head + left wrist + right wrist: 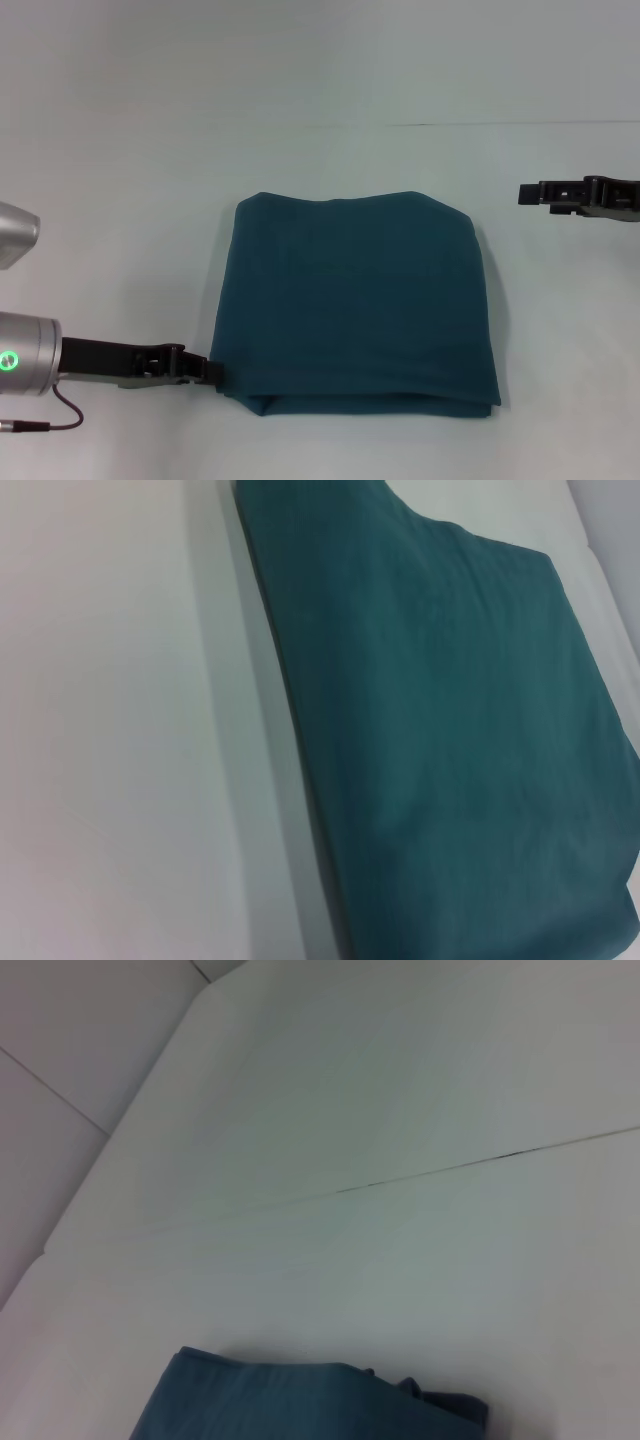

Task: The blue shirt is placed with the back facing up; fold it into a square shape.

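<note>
The blue shirt (355,300) lies folded into a rough square in the middle of the white table, plain side up, with no lettering showing. Its near edge shows stacked layers. My left gripper (208,372) is low at the shirt's near left corner, its tip right at the cloth edge. The left wrist view shows the folded shirt (450,730) from close by, and no fingers. My right gripper (528,193) hovers to the right of the shirt's far right corner, apart from it. The right wrist view shows only a corner of the shirt (300,1405).
The white table (120,200) surrounds the shirt on all sides. A thin seam (500,124) runs across the table's far part, and also shows in the right wrist view (440,1170). A dark red cable (60,415) hangs by the left arm.
</note>
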You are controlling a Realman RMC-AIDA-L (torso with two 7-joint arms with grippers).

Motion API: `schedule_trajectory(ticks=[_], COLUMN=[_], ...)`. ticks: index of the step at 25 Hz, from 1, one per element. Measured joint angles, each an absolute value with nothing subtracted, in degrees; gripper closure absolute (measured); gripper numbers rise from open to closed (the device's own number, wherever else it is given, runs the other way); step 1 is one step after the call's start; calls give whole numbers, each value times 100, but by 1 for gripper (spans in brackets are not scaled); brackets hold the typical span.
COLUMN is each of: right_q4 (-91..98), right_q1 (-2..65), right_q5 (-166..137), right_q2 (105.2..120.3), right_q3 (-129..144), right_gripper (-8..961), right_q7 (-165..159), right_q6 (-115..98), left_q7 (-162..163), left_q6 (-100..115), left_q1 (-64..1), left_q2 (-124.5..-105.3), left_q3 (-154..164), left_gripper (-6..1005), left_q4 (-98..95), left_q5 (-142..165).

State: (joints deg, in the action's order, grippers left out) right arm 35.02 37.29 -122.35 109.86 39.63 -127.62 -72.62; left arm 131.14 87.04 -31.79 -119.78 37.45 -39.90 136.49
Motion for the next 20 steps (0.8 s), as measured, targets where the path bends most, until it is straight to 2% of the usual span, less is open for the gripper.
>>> schedule_trajectory(ticks=[20], right_q4=[3502], right_q1=[3709], right_q5=[-12226], right_q2=[10986], right_q3=[3941], right_gripper=[194], right_q7=[-12761], right_q6=[-7249], left_q7=[13115], left_q6=[9025], left_q1=[-3285], left_q2=[-11941], left_q3=[3753], left_gripper=[934], left_q4=[-3990], left_q5=[13937])
